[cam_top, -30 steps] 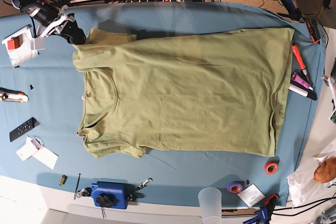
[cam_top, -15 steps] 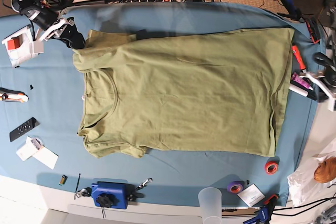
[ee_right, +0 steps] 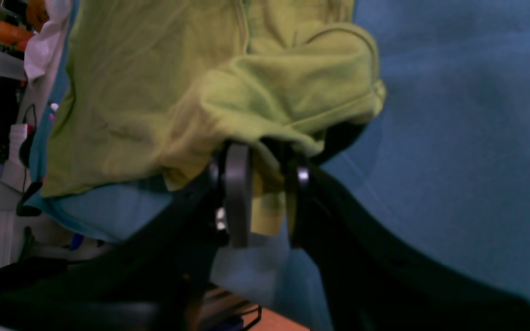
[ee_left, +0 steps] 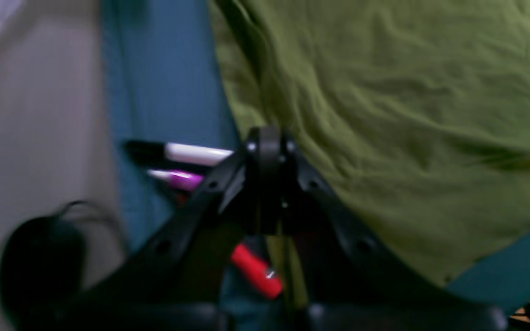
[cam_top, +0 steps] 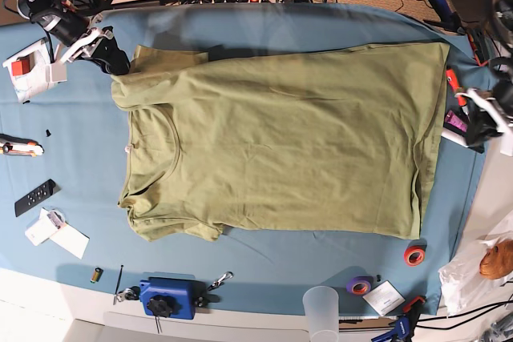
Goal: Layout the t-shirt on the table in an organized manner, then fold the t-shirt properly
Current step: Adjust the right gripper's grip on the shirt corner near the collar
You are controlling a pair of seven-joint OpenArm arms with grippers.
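Olive-green cotton, the t-shirt (cam_top: 280, 142) lies spread flat across the middle of the table (cam_top: 72, 158), which is covered in teal-blue cloth; in the base view the round neckline faces that view's left and the hem runs down near the right edge. One sleeve at the upper left corner is bunched and folded over itself, the other sleeve at the lower left is rumpled. Right gripper (ee_right: 262, 193) sits at that upper left corner: wrist view shows its jaws partly apart with a fold of the sleeve fabric hanging down between them, cloth touching both fingers (ee_right: 237, 193); whether they truly pinch it cannot be told from the pictures. Left gripper (ee_left: 267, 184) is at the table's right edge, just beside the hem, jaws pressed together with nothing between them; the wrist picture is blurred. Near its tips lie a white-barrelled marker (ee_left: 196, 154), a purple marker (ee_left: 180, 178) and a red pen-like item (ee_left: 256, 271), all on the blue cloth beside the hem. Along the near edge of the table: a blue clamp-like device (cam_top: 168, 297), a translucent cup (cam_top: 321, 310), an orange tape roll (cam_top: 414, 255), a purple tape roll (cam_top: 360, 284). A black remote (cam_top: 34, 197) lies at the left.
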